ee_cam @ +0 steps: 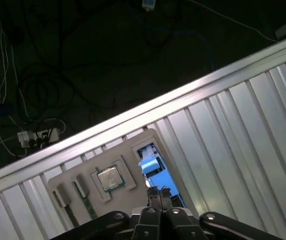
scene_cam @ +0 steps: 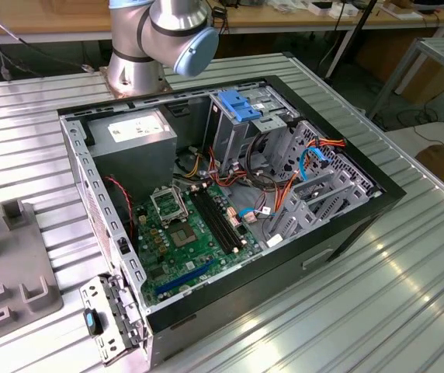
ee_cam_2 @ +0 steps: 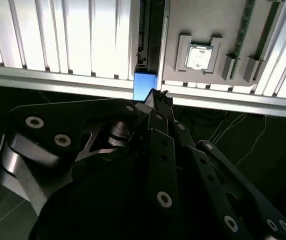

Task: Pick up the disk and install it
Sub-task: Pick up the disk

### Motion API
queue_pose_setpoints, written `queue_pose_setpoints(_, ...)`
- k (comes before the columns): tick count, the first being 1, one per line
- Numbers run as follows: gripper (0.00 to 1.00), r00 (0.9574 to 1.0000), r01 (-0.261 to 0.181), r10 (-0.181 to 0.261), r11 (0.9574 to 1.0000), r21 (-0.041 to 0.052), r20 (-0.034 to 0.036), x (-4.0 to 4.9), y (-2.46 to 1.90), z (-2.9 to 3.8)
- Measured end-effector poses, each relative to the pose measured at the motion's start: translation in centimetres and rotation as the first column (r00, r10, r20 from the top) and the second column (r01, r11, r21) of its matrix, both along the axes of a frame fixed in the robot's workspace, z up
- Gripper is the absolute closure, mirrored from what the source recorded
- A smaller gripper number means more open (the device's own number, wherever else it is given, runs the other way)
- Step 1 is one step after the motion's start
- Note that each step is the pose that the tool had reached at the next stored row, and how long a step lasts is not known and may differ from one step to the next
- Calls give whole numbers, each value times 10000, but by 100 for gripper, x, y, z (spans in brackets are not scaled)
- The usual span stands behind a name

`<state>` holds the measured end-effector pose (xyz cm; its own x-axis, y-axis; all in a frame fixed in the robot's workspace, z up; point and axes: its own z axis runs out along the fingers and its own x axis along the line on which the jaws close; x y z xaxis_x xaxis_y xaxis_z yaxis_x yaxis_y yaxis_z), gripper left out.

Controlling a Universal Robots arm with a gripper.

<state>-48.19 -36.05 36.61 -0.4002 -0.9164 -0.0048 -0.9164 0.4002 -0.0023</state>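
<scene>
You're at the pick-up: fingers (ee_cam_2: 159, 101) together, poised over the disk (ee_cam_2: 144, 86) in its tray (ee_cam_2: 203, 20); grasping needs them parted.

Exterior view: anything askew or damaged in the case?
Nothing looks damaged or spilled. The case lies open, and the only untidy spot is the orange and red cables looping loosely across the grey drive cage.

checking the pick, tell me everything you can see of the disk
The disk shows in both wrist views as a bright blue plastic edge right at the tip of the gripper, by a slot in the grey holder tray on the ribbed metal table. Its grey body cannot be told, and it is not gripped.
</scene>
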Motion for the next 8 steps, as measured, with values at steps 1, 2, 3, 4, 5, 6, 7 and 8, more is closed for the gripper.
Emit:
queue_pose_setpoints(1, 89, 9993, -382, 382, 9993, -5, 0, 0, 0, -3)
queue_pose_setpoints(2, 89, 9983, -577, 577, 9983, -7, 0, 0, 0, -5)
queue_pose_setpoints(3, 89, 9969, -789, 789, 9969, -10, 0, 0, 0, -7)
queue_pose_setpoints(4, 89, 9954, -957, 957, 9954, -12, -1, 0, 0, -8)
queue_pose_setpoints(5, 89, 9935, -1136, 1136, 9935, -14, 0, 0, 0, -10)
queue_pose_setpoints(6, 89, 9897, -1429, 1429, 9897, -17, -1, 0, 0, -13)
queue_pose_setpoints(7, 89, 9844, -1762, 1762, 9844, -23, -2, 0, 0, -15)
queue_pose_setpoints(8, 89, 9815, -1915, 1915, 9815, -50, -4, -1, 1, -17)
